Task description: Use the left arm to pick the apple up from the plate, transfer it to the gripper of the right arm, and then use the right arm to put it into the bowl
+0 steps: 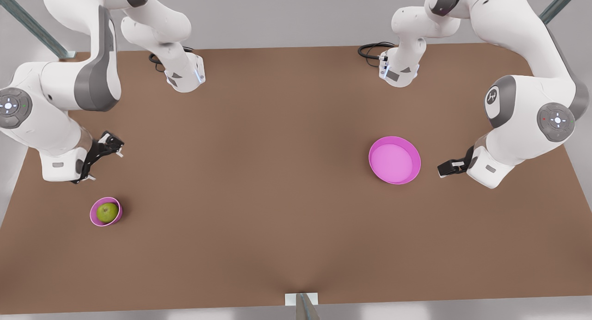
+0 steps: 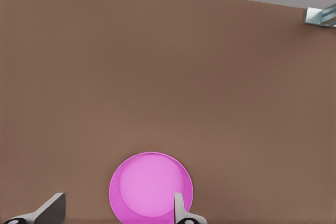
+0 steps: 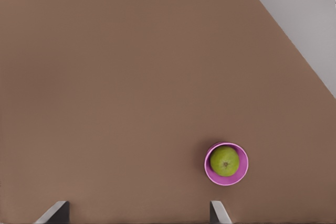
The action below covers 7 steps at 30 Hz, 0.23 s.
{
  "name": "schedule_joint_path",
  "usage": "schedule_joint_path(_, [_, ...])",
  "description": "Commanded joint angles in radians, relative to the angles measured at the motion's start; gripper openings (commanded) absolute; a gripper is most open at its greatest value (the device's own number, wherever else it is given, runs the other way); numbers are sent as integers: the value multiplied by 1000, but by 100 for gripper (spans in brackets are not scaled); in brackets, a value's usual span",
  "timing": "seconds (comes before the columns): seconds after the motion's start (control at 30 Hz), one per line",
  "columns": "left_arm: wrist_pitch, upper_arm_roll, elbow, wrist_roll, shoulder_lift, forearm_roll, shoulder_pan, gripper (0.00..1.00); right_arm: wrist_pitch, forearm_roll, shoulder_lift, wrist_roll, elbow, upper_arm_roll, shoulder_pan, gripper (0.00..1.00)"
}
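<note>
Now apple point(image 1: 107, 212) in bowl point(image 1: 95, 218), just beside right hand point(image 1: 99, 160), fingers apart.

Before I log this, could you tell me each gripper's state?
Left gripper: open, empty, beside the wide pink plate.
Right gripper: open, empty, near the small pink bowl holding the green apple.

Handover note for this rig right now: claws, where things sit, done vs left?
Left claw: open, holding nothing, beside the wide shallow pink plate on the front view's right.
Right claw: open, holding nothing, above the table near the small deep pink bowl on the front view's left.
The yellowish-green apple sits in the bowl; the plate holds nothing.
Done: pickup, transfer and placement appear complete.
Left: apparently nothing.
</note>
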<state>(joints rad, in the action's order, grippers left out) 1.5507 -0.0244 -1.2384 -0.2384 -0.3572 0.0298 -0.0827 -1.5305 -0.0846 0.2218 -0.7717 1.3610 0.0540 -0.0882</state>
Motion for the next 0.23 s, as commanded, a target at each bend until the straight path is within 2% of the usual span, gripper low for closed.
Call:
schedule_joint_path(0.0, [0,0,0,-30,1,-1,0,100,10,22,7,646,-5,20,-8,100])
schedule_joint_path(0.2, [-1,0,0,-32,1,-2,-8,100,-5,54,13,707,-3,13,-15,100])
